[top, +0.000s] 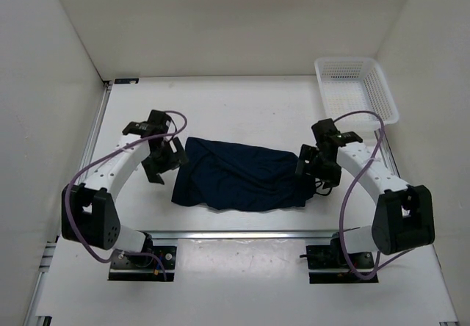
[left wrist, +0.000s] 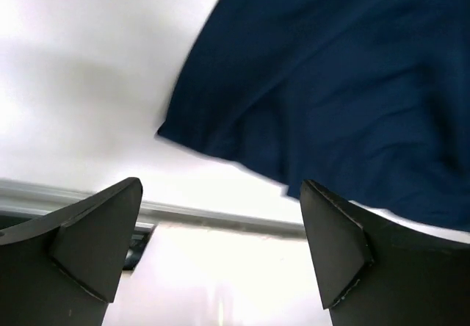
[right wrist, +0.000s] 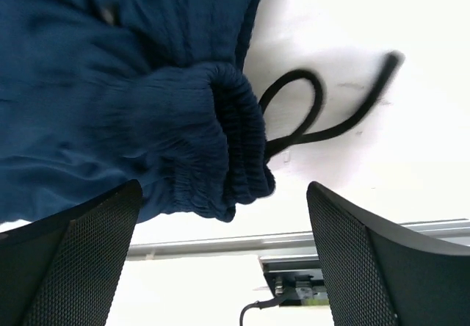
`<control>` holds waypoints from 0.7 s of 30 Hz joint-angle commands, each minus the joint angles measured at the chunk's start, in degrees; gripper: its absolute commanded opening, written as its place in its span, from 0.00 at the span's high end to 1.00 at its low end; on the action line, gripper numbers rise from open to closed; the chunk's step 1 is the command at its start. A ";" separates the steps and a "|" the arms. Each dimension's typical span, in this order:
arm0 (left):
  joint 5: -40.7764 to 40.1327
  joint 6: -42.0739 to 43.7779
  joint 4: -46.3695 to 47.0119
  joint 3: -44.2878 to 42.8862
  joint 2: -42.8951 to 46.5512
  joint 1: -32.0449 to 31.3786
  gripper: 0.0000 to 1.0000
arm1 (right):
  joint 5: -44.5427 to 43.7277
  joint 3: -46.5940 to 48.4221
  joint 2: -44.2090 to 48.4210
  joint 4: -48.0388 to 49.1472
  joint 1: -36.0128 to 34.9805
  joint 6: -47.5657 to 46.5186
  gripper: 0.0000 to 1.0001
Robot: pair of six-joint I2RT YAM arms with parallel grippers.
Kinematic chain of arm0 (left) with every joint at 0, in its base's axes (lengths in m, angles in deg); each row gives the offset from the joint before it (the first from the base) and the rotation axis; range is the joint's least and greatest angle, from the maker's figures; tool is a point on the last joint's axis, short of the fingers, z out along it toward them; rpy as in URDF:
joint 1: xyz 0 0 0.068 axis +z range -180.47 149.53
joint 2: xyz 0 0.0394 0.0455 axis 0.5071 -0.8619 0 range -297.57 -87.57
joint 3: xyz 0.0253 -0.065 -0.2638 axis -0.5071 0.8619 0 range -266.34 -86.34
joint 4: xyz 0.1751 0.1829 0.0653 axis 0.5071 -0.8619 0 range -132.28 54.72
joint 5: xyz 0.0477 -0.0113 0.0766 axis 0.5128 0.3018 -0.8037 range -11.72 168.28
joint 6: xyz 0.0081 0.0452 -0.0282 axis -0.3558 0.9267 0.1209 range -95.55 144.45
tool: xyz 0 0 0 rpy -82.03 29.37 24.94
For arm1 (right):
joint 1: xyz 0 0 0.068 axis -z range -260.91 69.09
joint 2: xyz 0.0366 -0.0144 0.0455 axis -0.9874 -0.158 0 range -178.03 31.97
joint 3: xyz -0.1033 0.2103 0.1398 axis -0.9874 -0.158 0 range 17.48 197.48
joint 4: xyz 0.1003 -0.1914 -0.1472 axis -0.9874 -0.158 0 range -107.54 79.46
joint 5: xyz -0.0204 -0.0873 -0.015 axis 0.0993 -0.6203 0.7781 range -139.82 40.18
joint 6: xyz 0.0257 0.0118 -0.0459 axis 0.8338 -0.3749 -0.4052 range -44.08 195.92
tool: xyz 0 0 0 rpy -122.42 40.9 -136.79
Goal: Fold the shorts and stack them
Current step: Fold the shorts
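Navy cloth lies in the middle of the worktop (top: pixel 242 106): the shorts (top: pixel 239 175), stretched sideways between the two arms. They look already doubled leg over leg, which would explain the single long block. The hem end points to the left arm and the gathered waistband (right wrist: pixel 235 142) to the right, so each arm has one end within reach for the next fold.

The left claw (left wrist: pixel 220 184) hangs just off the hem corner with its fingers spread wide and nothing between them. It seems placed to drop onto that corner. The right claw (right wrist: pixel 224 186) hovers above the waistband edge, also spread and empty, lined up on the thick elastic, which should give a firmer hold than the thin cloth. The drawstring (right wrist: pixel 297 74) spills out in a loop onto the bare worktop beside the waistband, and it could trail or snag in a fold.

A white basket (top: pixel 386 89) sits at the far right corner, well apart from the shorts, likely where the folded piece goes.

By count: one pair of shorts, one drawstring loop, one basket, two claws.
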 commanded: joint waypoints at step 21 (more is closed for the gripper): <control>-2.53 11.17 -0.21 -46.44 -43.04 -2.92 0.10 | -4.60 10.80 -7.51 3.13 0.21 -0.60 0.69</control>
